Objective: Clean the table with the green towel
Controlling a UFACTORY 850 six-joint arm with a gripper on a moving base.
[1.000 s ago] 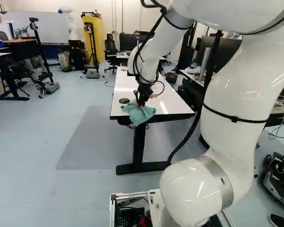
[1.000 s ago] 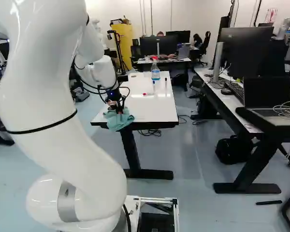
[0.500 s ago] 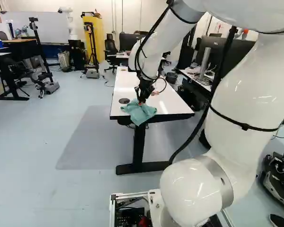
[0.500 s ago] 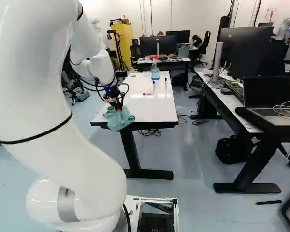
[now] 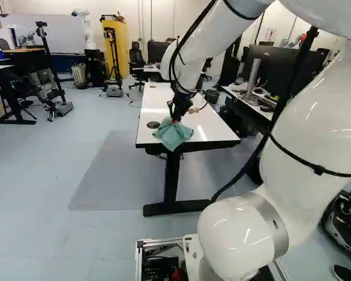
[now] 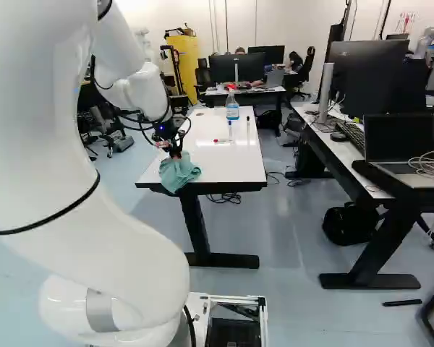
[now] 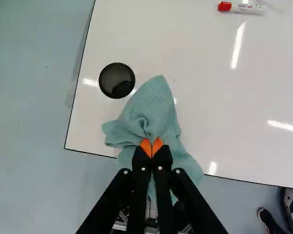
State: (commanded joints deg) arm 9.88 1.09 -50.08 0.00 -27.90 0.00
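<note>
In the left base view my gripper (image 5: 175, 119) is at the near end of the white table (image 5: 158, 99), over the green towel (image 5: 174, 136). The wrist view shows the gripper (image 7: 151, 148) closed, its orange tips together on a pinched fold of the towel (image 7: 154, 107). Part of the cloth lies on the tabletop ahead of the fingers, and part hangs over the near edge beneath them. The cloth right between the tips is hidden.
A round black disc (image 7: 116, 80) lies in the tabletop beside the towel. Farther off are a red-capped marker (image 7: 241, 7), a spray bottle (image 6: 232, 106) and more markers. A desk with monitor and laptop (image 6: 401, 148) stands to the right. Another robot (image 5: 85, 29) is far back.
The gripper has moved up in the left base view, its wrist tilting, and the towel's top has moved with it. The upper arm has swung. The base has stayed put.
</note>
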